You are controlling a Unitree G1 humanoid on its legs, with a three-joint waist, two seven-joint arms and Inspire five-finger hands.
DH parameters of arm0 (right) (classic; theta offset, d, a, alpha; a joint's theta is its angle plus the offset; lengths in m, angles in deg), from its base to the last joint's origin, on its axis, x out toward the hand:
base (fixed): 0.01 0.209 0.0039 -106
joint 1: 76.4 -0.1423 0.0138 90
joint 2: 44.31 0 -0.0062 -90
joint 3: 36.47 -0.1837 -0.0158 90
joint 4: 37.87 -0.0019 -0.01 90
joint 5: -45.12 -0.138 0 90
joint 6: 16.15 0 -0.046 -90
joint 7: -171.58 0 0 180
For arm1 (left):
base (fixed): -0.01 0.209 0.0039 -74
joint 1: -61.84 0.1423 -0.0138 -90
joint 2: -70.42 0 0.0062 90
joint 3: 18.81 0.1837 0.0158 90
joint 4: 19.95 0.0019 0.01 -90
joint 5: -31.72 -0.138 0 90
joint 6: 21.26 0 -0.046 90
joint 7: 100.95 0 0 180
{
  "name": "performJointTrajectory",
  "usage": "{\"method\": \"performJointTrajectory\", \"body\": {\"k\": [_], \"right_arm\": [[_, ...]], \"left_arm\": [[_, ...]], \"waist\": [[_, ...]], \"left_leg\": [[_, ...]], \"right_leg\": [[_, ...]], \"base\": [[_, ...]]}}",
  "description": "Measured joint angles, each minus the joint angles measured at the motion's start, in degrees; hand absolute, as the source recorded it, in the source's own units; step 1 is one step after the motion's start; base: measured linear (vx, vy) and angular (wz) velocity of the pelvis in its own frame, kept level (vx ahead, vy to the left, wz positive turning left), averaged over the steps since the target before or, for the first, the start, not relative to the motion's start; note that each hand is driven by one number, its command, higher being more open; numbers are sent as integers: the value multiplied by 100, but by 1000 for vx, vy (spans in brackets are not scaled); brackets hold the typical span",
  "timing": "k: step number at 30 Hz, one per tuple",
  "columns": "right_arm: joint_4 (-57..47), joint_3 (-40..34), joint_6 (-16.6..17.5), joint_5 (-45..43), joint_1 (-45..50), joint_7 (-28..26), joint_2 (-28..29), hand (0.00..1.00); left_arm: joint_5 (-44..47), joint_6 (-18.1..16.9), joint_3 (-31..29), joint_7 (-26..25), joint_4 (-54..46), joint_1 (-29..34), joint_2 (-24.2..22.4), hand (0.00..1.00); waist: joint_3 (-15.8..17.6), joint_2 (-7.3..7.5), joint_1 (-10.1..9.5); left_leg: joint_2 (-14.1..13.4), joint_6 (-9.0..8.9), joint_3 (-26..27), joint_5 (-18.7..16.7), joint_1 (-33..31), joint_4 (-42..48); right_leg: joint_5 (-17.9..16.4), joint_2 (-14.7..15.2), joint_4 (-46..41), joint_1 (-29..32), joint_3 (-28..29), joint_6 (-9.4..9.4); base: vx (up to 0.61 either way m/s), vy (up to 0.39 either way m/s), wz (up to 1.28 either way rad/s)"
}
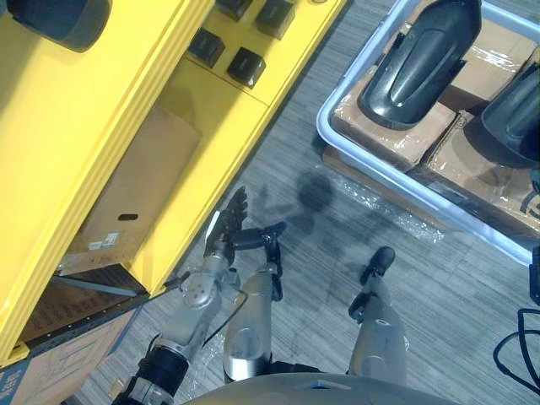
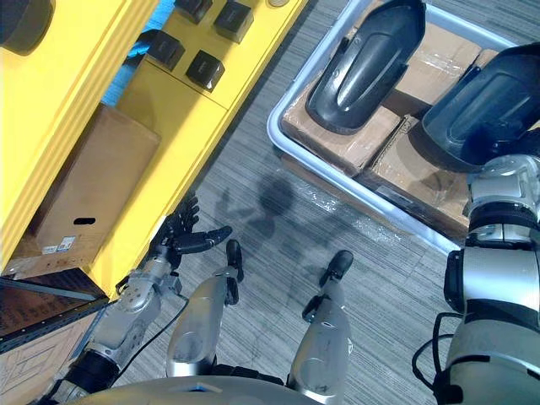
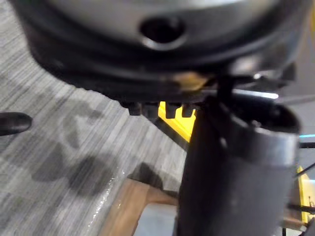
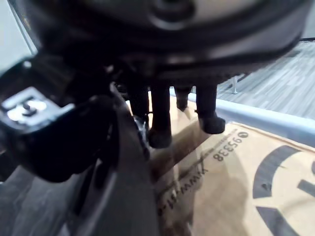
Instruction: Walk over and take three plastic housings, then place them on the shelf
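While the left hand (image 1: 226, 229) hangs low over the grey floor (image 1: 456, 287), just beside the foot of the yellow shelf (image 1: 101, 126), its fingers (image 1: 238, 202) are straight and spread, thumb out, holding nothing. A cardboard box (image 1: 139, 181) stands in the shelf's lower bay, and small black blocks (image 1: 246, 66) lie on the same level beyond it. Farther off, on the robot's right, a pale-rimmed tray (image 1: 324, 125) rests on the floor, lined with brown cartons (image 2: 337, 142). Two dark plastic housings lie on the cartons: one (image 2: 367, 63) on the side nearer the shelf, the other (image 2: 477, 110) beside it. The right hand (image 4: 160, 98) is over the tray by the second housing. Its fingers (image 4: 206, 105) hang straight and apart above a carton, clasping the housing's edge.
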State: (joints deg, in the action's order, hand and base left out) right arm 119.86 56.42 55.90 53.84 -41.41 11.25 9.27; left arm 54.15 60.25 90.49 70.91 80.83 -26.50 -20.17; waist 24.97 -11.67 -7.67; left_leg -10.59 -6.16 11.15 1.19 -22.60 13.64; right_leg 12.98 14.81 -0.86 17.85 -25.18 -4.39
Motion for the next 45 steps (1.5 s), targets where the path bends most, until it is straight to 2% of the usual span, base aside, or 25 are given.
{"method": "performJointTrajectory", "body": {"k": [6, 9, 12, 15, 17, 21, 26, 29, 32, 34, 36, 37, 40, 41, 45], "right_arm": [[-34, -1, 627, 11, 522, 170, 15, 0], [-287, -13, 864, 3, 933, 227, 160, 0], [-873, -165, 894, -18, 1545, 411, 428, 0], [-1410, -434, 925, -21, 2182, 670, 868, 0], [-1946, -731, 928, -26, 2683, 925, 1269, 0], [-2775, -1100, 854, -14, 3201, 1337, 1634, 0], [-3376, -1120, 814, 243, 3331, 1639, 1821, 0], [-3431, -1107, 814, 449, 3341, 1685, 1875, 0], [-3428, -905, 812, 492, 3299, 1663, 1875, 0], [-3415, -629, 810, 681, 3039, 1471, 1875, 0], [-3415, -410, 811, 713, 2788, 1331, 1875, 0], [-3415, -221, 822, 919, 2603, 1185, 1875, 0], [-3434, 92, 887, 1155, 2338, 987, 1876, 0], [-3496, 202, 910, 1242, 2187, 852, 1877, 0], [-3522, 524, 1021, 1345, 1752, 644, 1877, 0]], "left_arm": [[-10, -162, -51, 120, -8, 268, 86, 100], [-21, -203, -179, 168, -76, 397, 101, 100], [-58, -239, -295, 250, -519, 640, 217, 100], [-93, -251, -409, 292, -917, 811, 303, 100], [-275, -246, -497, 344, -1059, 813, 305, 100], [-479, -234, -507, 463, -1303, 781, 301, 100], [-814, -212, -478, 692, -1381, 672, 299, 100], [-977, 20, -310, 852, -1367, 303, 307, 100], [-844, 584, -73, 1315, -1288, -384, 412, 100], [-313, 1118, 201, 1781, -918, -1161, 548, 100], [88, 1522, 355, 1991, -520, -1688, 561, 100], [496, 1874, 543, 2088, -50, -2195, 555, 100], [1168, 2328, 667, 2135, 625, -2865, 535, 100], [1661, 2582, 691, 2134, 1000, -3242, 477, 100], [2505, 2834, 790, 2107, 1636, -3998, 350, 100]], "waist": [[-10, 28, 26], [-20, 144, 93], [-20, 327, 193], [-14, 516, 276], [-13, 647, 399], [-22, 785, 525], [-84, 960, 628], [-183, 1023, 642], [-194, 1032, 657], [-207, 1051, 739], [-213, 1062, 804], [-230, 1094, 834], [-295, 1201, 823], [-328, 1273, 846], [-346, 1332, 916]], "left_leg": [[0, -1, -25, 9, 25, 0], [-12, -7, -25, 5, 79, -6], [-33, -27, 7, -11, 173, -13], [-90, -63, 48, -36, 326, -43], [-114, -83, 79, -40, 473, -103], [-124, -95, 169, -47, 668, -199], [-230, -160, 300, -102, 898, -237], [-241, -175, 352, -97, 954, -294], [-243, -183, 400, -104, 1054, -297], [-247, -188, 465, -107, 1103, -312], [-266, -192, 494, -108, 1111, -308], [-319, -212, 569, -121, 1124, -299], [-418, -253, 709, -136, 1131, -307], [-464, -281, 768, -121, 1130, -330], [-487, -311, 974, -102, 1217, -411]], "right_leg": [[-8, -7, 1, -44, -17, 11], [-13, -25, 16, -102, -19, 18], [-30, -46, 32, -176, 3, 40], [-55, -111, 109, -322, 26, 72], [-75, -147, 162, -442, 37, 97], [-70, -178, 234, -570, 98, 90], [-58, -294, 327, -720, 206, 70], [-45, -317, 348, -730, 247, 56], [-39, -318, 348, -799, 288, 51], [-38, -318, 346, -802, 351, 51], [-37, -330, 344, -797, 372, 52], [-36, -369, 345, -778, 428, 54], [-27, -460, 346, -679, 539, 90], [-13, -507, 344, -611, 587, 113], [5, -538, 321, -507, 769, 135]], "base": [[0, 0, 0], [6, 1, -1], [19, 6, -5], [30, -3, -8], [32, -1, -5], [25, 12, -9], [28, 7, -15], [34, 20, -7], [17, 34, -7], [-4, 32, -11], [-18, 21, -10], [-21, 11, -22], [4, -2, -27], [33, -7, -22], [50, 19, -22]]}}
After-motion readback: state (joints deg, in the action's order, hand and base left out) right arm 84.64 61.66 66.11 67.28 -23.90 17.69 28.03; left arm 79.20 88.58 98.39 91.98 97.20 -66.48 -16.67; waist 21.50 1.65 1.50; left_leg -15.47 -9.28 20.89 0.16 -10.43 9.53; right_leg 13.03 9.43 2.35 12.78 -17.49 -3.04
